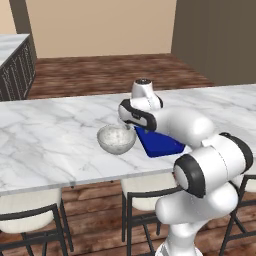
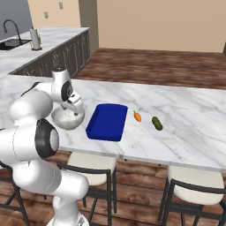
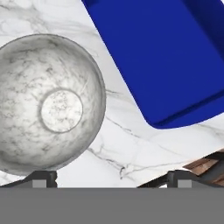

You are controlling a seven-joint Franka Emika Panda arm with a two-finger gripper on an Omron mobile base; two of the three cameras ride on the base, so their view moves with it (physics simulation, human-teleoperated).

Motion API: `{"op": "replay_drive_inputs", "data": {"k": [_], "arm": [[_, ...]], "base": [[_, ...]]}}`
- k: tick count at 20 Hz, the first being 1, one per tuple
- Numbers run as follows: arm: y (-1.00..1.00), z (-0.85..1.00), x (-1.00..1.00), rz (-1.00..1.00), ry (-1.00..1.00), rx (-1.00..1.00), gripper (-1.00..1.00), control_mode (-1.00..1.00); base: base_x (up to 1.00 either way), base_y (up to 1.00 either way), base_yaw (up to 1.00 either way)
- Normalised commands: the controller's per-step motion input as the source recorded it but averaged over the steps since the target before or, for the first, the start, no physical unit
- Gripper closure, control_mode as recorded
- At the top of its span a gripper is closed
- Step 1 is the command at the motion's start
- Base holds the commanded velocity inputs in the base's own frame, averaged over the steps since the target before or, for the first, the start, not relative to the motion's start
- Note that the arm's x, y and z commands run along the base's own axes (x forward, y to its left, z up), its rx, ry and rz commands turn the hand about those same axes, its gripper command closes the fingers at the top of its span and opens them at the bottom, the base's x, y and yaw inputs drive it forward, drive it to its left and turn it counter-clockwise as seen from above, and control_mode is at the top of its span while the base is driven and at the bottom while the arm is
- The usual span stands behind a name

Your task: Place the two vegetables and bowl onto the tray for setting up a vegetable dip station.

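While the end effector (image 3: 111,179) hung with fingers spread wide and empty above the bowl (image 3: 49,105), which sat on the worktop (image 1: 50,135) just beside the tray (image 3: 166,57), straddling one rim wall before closing seemed the soundest approach.

**What I can't see clearly**

From the left base view, my own forearm covers most of the tray (image 1: 161,144); only its near corner shows beside the bowl (image 1: 116,138). From the right base view, my wrist hides the bowl's far rim (image 2: 67,118). In my hand view the tray (image 3: 166,57) runs off the top and right edges, and the bowl (image 3: 50,103) is clipped at the left. My fingertips (image 3: 43,178) barely clear the bottom. Beyond the tray, the carrot (image 2: 137,116) and green piece (image 2: 156,123) are too small for detail.
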Motion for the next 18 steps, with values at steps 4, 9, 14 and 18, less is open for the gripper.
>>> {"op": "replay_drive_inputs", "data": {"k": [4, 9, 14, 18], "arm": [[0.01, -0.24, 0.23, 0.0, 0.0, 0.0, -1.0, -1.0], [0.03, -0.21, 0.25, 0.0, 0.0, 0.0, -1.0, -1.0], [0.07, -0.12, 0.3, 0.0, 0.0, 0.0, -1.0, -1.0], [0.09, -0.14, 0.27, 0.0, 0.0, 0.0, -1.0, -1.0]], "base": [[0.0, 0.0, 0.0], [0.0, 0.0, 0.0], [0.0, 0.0, 0.0], [0.0, 0.0, 0.0]]}}
